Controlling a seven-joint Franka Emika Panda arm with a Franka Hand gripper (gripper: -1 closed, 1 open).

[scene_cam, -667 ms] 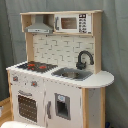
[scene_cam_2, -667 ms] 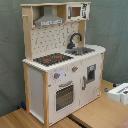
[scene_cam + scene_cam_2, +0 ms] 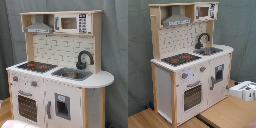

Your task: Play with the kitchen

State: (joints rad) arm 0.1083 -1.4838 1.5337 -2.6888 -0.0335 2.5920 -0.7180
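In the second exterior view the kitchen (image 3: 190, 62) stands on the wooden table (image 3: 228, 112), hob (image 3: 180, 59) left of the faucet (image 3: 202, 40), and the gripper (image 3: 244, 90) at the right, whose fingers I cannot tell, should approach the oven door (image 3: 192, 95) slowly.

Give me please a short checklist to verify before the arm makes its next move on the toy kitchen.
1. Gripper in view: ok; the second exterior view shows it at the right.
2. Kitchen upright: ok in both exterior views.
3. Hob free of objects: ok; only its red rings show.
4. Oven door shut: ok, it looks flush with the front.
5. Sink empty: cannot tell; the basin is visible in front of the faucet, but not clearly enough to be sure.
6. Space beside the kitchen: ok; only the gripper shows at the second exterior view's right.
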